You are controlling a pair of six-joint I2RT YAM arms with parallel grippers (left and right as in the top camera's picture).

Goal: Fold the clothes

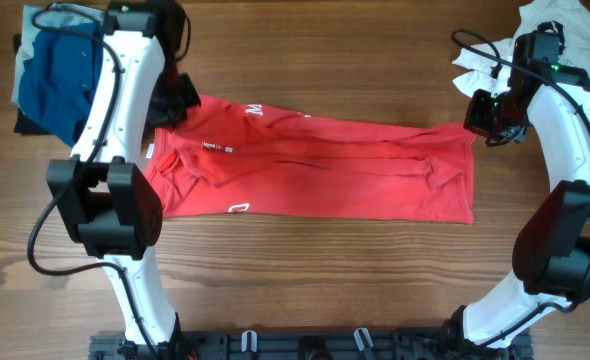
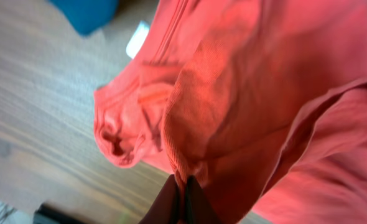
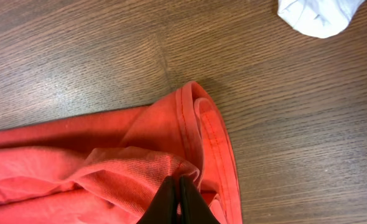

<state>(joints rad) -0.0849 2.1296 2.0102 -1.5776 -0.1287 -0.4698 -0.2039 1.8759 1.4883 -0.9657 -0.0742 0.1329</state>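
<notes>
The clothes in play are a red T-shirt [image 1: 315,165], lying folded in a long band across the middle of the table, with white lettering at its far-left edge. My left gripper [image 1: 178,104] sits at the shirt's far-left corner. In the left wrist view it [image 2: 183,190] is shut on a lifted fold of the red T-shirt [image 2: 252,93]. My right gripper [image 1: 478,122] is at the far-right corner, and the right wrist view shows it [image 3: 179,190] shut on a raised pinch of the red T-shirt [image 3: 109,168] beside the hem.
A white garment [image 1: 545,35] is bunched at the far right corner, and its edge [image 3: 320,15] shows in the right wrist view. A blue garment [image 1: 60,75] on darker cloth lies at the far left. Wooden table [image 1: 295,290] shows in front of the shirt.
</notes>
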